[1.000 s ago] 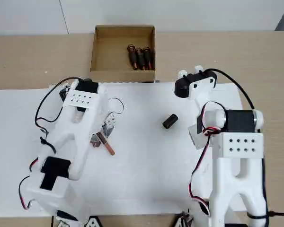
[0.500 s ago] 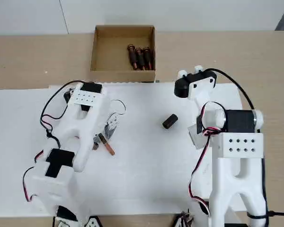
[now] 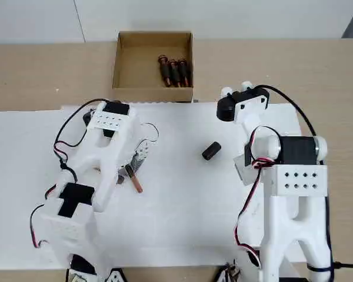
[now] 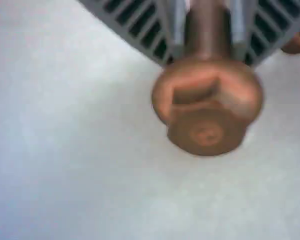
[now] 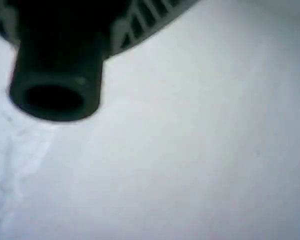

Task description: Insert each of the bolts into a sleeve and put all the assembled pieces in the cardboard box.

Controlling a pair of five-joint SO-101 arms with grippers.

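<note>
Bright, even light from above the desk point(image 3: 35, 70); soft, short shadows edge both arms on the white sheet point(image 3: 182, 217). Just past the fingers point(image 4: 135, 20), the bolt point(image 4: 207, 107) head carries a dull sheen.

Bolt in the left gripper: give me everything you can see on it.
The bolt looks like copper-coloured metal. It has a wide round flange, a hex head past the flange with a small dimple in its end face, and a smooth shank. The left gripper holds it by the shank, between ribbed grey fingers. In the high view it sits slanted, with its free end jutting out over the white sheet. Whether it touches the sheet cannot be told.
</note>
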